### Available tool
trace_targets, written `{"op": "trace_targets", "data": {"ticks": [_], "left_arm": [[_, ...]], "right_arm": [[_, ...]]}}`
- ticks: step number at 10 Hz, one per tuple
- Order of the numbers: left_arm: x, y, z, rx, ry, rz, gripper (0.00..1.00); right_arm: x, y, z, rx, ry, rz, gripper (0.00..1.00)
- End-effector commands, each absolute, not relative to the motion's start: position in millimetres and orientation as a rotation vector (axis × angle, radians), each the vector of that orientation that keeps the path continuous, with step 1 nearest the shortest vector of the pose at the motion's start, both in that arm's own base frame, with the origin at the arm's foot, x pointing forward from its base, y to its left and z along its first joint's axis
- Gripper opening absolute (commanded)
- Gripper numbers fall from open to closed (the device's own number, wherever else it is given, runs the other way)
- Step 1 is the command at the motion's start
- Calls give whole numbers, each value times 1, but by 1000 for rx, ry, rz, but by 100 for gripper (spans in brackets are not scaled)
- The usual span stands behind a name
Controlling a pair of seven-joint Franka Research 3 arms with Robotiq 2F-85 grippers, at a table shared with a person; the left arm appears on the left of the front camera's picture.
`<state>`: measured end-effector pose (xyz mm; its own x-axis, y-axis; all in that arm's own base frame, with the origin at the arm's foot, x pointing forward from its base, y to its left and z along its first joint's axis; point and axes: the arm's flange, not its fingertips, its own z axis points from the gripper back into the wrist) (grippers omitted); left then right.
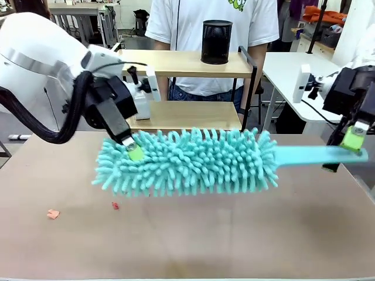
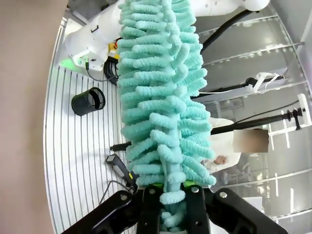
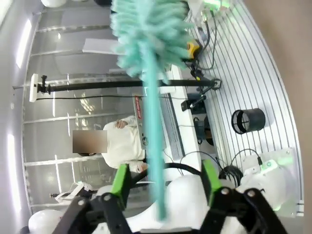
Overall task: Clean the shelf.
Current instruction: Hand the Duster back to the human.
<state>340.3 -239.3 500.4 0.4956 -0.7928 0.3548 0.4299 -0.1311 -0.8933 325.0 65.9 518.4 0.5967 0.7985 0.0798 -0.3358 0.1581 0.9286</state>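
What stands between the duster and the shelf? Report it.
Nothing visible blocks the way. The duster hangs over the table's near side, its fluffy end pinched in the left hand. The shelf stands just behind it. A black cup sits on the top board.

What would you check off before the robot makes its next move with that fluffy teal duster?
1. Left gripper has hold of the duster: ok, shut on its fluffy end.
2. Right gripper has the duster handle: not ok, its pads stand apart on either side of the handle, not pinching it.
3. Duster clear of the table: ok, it seems to hang level above it.
4. Shelf free to be wiped: not ok, a black mesh cup stands on the top board.
5. Person out of the way: cannot tell, standing right behind the shelf, hands hidden.
6. Crumbs on table: not ok, two small bits remain.
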Motion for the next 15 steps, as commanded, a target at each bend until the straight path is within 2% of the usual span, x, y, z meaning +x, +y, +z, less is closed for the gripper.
{"op": "trace_targets", "data": {"ticks": [1,3,4,6,7,8,10,11,12,15], "left_arm": [[333,-190,526,-1404,218,-1135,0],[329,-131,554,-1473,68,-1121,0],[330,-98,568,-1478,-71,-1051,0],[338,-21,584,-1484,-425,-768,0],[344,5,581,-1477,-555,-574,0],[352,23,571,-1430,-653,-386,0],[364,54,546,-1513,-708,-171,0],[370,70,530,-1519,-748,-46,0],[374,82,515,-1532,-749,45,0],[400,94,461,-1511,-631,260,0]], "right_arm": [[328,18,517,1287,364,748,100],[330,-26,504,1391,276,614,100],[329,-42,497,1443,235,561,100],[325,-63,483,1519,145,470,100],[323,-69,478,1508,46,348,100],[322,-75,478,1491,-123,187,100],[315,-85,477,1370,-330,-110,100],[330,-103,470,1490,-101,204,100],[330,-103,470,1490,-101,204,100],[330,-103,470,1490,-101,204,100]]}}
